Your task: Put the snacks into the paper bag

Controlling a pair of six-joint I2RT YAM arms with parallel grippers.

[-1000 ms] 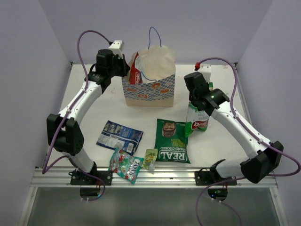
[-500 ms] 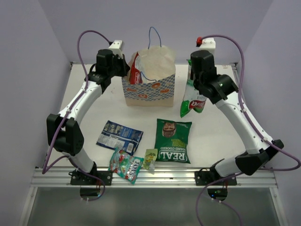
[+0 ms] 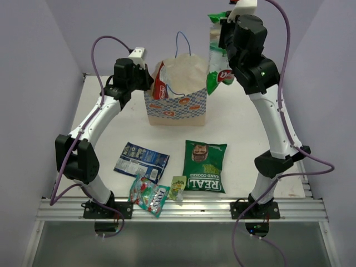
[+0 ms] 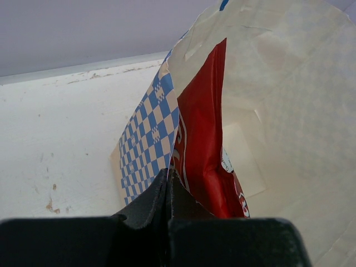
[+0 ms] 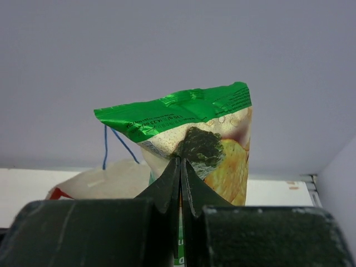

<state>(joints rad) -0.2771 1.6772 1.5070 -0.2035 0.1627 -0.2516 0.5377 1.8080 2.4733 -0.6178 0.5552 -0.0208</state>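
Right fingers [image 3: 221,23]: I am pinching the top crimp of the green-white chip bag [image 3: 216,69], and the wrist view shows the foil caught between the two tips.
Left fingers [image 4: 168,179]: I am pressing them together on the checkered left wall of the paper bag [image 3: 177,108], at 9 o'clock of its mouth, seemingly holding it open.
Chip bag: it is hanging clear of the surface [image 3: 245,144], its long axis running 12 to 6 in the top view and its lower end just beside the paper bag's right top corner.
Bag mouth: it is lying toward 8 o'clock from my right fingers, and lower.
Next move, as I judge it: my right arm is carrying the load, so it is shifting toward 8 o'clock before lowering the packet end-first.
Inside: the red-white packet [image 4: 206,139] is leaning against the left wall.
Waiting on the surface: the dark green "REAL" bag [image 3: 204,166], dark blue packet [image 3: 141,158], candy packet [image 3: 148,196] and tiny sachet [image 3: 178,187].
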